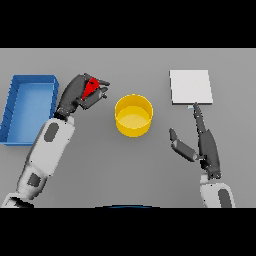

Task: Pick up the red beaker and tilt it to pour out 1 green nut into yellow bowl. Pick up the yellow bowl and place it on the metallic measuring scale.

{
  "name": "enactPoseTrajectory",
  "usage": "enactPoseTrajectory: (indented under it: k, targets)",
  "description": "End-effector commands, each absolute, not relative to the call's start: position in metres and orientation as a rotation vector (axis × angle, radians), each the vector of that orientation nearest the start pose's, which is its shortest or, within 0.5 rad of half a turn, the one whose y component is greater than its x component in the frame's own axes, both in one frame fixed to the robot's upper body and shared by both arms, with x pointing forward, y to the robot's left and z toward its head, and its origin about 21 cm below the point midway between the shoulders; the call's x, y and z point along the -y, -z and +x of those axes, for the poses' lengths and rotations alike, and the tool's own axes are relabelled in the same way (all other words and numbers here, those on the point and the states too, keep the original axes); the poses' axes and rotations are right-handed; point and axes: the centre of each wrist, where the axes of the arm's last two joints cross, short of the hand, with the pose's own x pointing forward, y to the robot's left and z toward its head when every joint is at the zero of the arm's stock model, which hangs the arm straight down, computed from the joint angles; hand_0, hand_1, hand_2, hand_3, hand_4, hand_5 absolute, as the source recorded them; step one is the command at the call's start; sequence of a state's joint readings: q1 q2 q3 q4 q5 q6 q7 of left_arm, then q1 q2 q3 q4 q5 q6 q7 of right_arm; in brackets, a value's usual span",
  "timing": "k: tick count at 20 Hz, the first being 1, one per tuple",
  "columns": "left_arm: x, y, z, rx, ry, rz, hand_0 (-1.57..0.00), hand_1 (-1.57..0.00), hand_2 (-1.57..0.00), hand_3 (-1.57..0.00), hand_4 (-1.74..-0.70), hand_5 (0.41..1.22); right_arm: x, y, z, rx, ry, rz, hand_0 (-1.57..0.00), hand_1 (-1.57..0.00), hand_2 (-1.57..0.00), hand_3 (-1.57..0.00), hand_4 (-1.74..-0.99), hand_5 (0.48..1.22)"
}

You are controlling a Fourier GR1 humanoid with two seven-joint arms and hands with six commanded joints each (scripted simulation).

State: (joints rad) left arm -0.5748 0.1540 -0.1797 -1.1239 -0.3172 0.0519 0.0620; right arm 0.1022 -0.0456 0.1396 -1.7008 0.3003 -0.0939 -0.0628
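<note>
Beaker mostly hidden inside left hand curled around it, beside bowl; right hand fingers straight, near scale.

Bare grey table lies open between the 2 arms, in front of the yellow bowl; the blue bin walls off the far left; the metallic measuring scale occupies the far right, its near edge just beyond the right hand.
</note>
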Motion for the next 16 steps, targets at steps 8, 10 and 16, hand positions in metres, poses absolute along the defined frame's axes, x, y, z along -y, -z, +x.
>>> enactPoseTrajectory:
  k: [8, 10, 16]
  targets:
    - [-0.144, -0.073, 0.383, 1.505, 1.080, 0.608, -1.57, -1.57, -1.57, -1.57, -1.74, 1.132, 0.215, -0.011, 0.224, 1.678, -0.264, -0.229, 0.00, 0.00, 0.00, 0.00, -1.255, 0.689]
    - [-0.138, -0.079, 0.387, 1.472, 1.216, 0.715, -1.57, -1.57, -1.57, -1.57, -1.74, 1.145, 0.215, -0.011, 0.223, 1.678, -0.266, -0.228, 0.00, 0.00, 0.00, 0.00, -1.262, 0.694]
    - [-0.125, -0.095, 0.395, 1.419, 1.552, 0.895, -1.57, -1.57, -1.57, -1.57, -1.65, 1.201, 0.215, -0.011, 0.221, 1.684, -0.262, -0.221, 0.00, 0.00, 0.00, 0.00, -1.284, 0.705]
